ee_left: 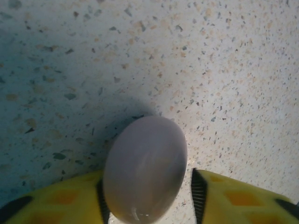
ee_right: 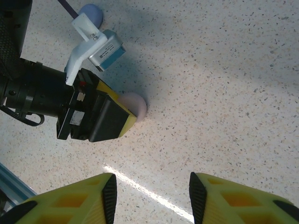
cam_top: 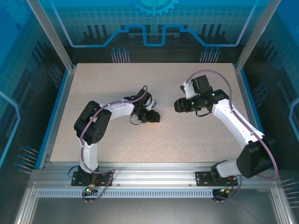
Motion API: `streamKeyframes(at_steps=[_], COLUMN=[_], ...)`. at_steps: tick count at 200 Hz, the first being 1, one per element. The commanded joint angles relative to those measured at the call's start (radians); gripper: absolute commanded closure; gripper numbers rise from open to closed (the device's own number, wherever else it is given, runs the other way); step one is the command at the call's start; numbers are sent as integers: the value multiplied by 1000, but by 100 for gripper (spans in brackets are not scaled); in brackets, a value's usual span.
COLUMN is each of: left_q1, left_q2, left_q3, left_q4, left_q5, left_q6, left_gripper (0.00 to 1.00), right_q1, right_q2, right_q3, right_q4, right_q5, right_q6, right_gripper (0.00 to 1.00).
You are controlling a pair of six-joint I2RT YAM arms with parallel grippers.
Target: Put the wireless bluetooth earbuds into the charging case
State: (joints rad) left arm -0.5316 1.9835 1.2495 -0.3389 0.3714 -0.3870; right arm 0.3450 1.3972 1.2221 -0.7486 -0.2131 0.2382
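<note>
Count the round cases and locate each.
2. A pale pink case sits between the fingers of the left end effector; a bluish case lies beyond that arm's wrist. Others may be hidden.

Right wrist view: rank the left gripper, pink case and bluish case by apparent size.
1. Left gripper, clearly largest.
2. Pink case and bluish case: alike, both partly hidden, so unranked.

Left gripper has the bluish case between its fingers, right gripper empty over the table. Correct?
Wrong colour. The left wrist view shows the pale pink case between the fingers of the left gripper; the bluish case lies apart on the table. The right gripper is empty over the table, as stated.
</note>
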Motion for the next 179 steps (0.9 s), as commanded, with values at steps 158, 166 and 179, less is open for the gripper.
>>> streamKeyframes(at_steps=[158,166,179], left_q1=[277,293,312], left_q2=[-601,-622,-656], left_q3=[-277,-288,-317], left_q4=[-24,-14,13], left_q5=[-393,-437,-516], left_q6=[210,225,255], left_gripper=[26,22,13], right_q1=[-160,-170,-188], right_q2=[-63,-68,-77], right_q3=[-384,-409,-448], right_q4=[447,487,552], right_q5=[460,462,461], right_q6=[-84,-102,-132], right_gripper=[42,41,41])
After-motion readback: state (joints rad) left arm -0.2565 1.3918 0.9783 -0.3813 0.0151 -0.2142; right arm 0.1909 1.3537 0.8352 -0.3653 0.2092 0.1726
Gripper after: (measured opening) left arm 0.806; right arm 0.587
